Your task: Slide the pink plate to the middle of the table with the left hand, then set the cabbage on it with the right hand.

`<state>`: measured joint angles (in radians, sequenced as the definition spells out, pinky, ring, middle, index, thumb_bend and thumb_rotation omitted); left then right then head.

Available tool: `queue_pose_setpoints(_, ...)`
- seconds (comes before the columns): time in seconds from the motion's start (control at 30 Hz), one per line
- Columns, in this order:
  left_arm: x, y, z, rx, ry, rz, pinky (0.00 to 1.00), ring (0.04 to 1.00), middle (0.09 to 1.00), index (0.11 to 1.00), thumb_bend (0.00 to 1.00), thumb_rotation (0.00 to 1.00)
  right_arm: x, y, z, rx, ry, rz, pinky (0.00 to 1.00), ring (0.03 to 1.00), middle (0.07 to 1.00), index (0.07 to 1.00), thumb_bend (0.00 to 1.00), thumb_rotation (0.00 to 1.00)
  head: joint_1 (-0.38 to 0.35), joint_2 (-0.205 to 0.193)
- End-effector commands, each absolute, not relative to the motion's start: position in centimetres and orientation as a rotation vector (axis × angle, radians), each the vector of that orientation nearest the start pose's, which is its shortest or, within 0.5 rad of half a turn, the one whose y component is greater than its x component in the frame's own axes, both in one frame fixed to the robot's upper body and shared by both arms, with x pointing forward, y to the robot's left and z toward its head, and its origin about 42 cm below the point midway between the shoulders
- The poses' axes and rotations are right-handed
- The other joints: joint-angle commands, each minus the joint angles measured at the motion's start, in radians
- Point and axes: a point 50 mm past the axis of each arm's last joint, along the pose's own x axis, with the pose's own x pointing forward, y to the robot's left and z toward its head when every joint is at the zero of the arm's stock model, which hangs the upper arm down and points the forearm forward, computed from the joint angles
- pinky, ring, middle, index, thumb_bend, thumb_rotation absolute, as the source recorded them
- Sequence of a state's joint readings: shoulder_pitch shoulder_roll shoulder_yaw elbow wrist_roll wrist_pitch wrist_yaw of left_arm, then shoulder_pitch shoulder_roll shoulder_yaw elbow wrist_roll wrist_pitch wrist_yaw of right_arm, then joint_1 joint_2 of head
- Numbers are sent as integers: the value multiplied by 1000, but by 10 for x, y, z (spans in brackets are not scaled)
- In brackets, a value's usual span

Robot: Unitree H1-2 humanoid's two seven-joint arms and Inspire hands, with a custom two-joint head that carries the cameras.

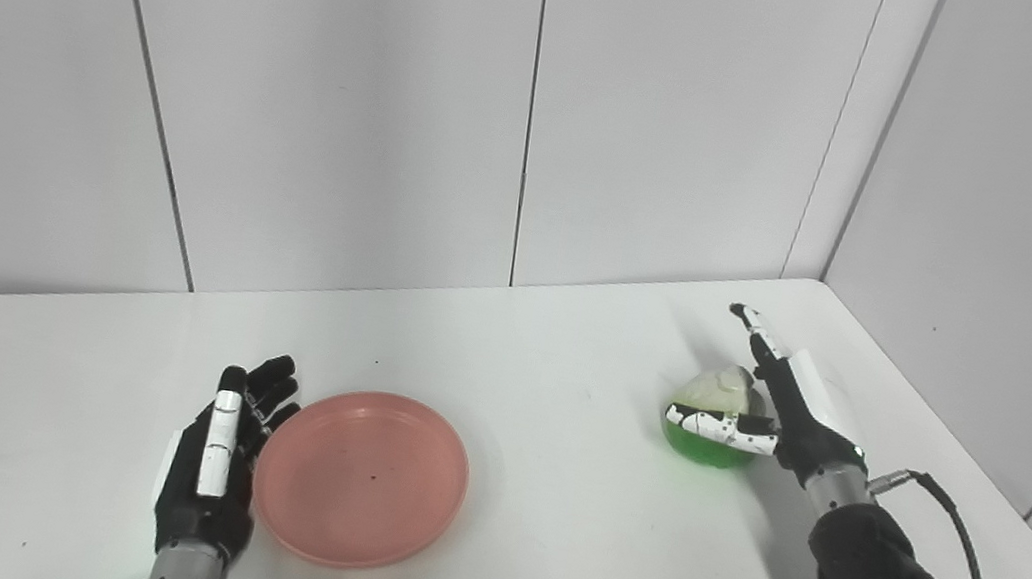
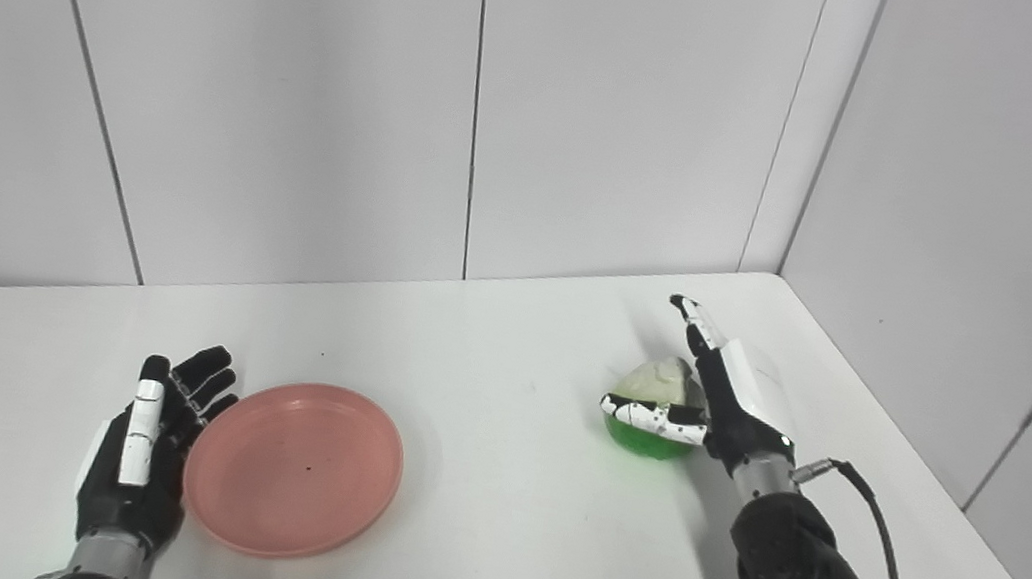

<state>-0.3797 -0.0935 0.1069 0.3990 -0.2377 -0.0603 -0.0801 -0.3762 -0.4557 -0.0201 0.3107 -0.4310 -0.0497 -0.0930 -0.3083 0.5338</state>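
The pink plate [image 1: 361, 475] lies flat on the white table [image 1: 539, 555], left of the middle. My left hand [image 1: 219, 450] stands edge-on against the plate's left rim, fingers straight and apart, holding nothing. The cabbage [image 1: 716, 409], pale on top and bright green below, sits on the table at the right. My right hand [image 1: 787, 408] is open right beside it on its right side. The thumb crosses the cabbage's front and the other fingers point up past its far side, not closed around it.
White wall panels close off the back and the right side. The table's far right corner [image 1: 814, 286] is rounded and lies just behind the cabbage. A black cable [image 1: 963, 554] loops off my right forearm.
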Motion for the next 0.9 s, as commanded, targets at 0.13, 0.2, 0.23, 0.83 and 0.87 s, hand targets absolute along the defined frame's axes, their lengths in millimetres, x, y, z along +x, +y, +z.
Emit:
queue_pose_setpoints(0.13, 392, 165, 100, -344, 48, -74, 859, 875, 844, 639, 763, 817, 412, -368, 203, -880, -211, -157, 783, 932, 962, 945, 1000, 524, 3, 2)
queue_pose_setpoints(0.2, 392, 165, 100, -347, 46, -76, 869, 877, 848, 649, 762, 815, 412, -369, 198, -872, -190, -145, 792, 948, 976, 952, 1000, 533, 3, 2)
queue_pose_setpoints(0.23, 392, 165, 100, -349, 46, -76, 873, 877, 847, 651, 759, 812, 412, -369, 196, -869, -184, -141, 793, 953, 982, 953, 1000, 535, 3, 2)
queue_pose_setpoints(0.83, 391, 163, 101, -344, 49, -76, 840, 869, 838, 648, 762, 802, 412, -360, 180, -987, -69, 5, 656, 863, 904, 783, 1000, 549, 4, 13)
queue_pose_setpoints(0.87, 391, 163, 101, -343, 50, -76, 843, 871, 840, 644, 756, 803, 411, -358, 181, -1009, -60, 5, 617, 810, 858, 738, 1000, 473, 4, 13)
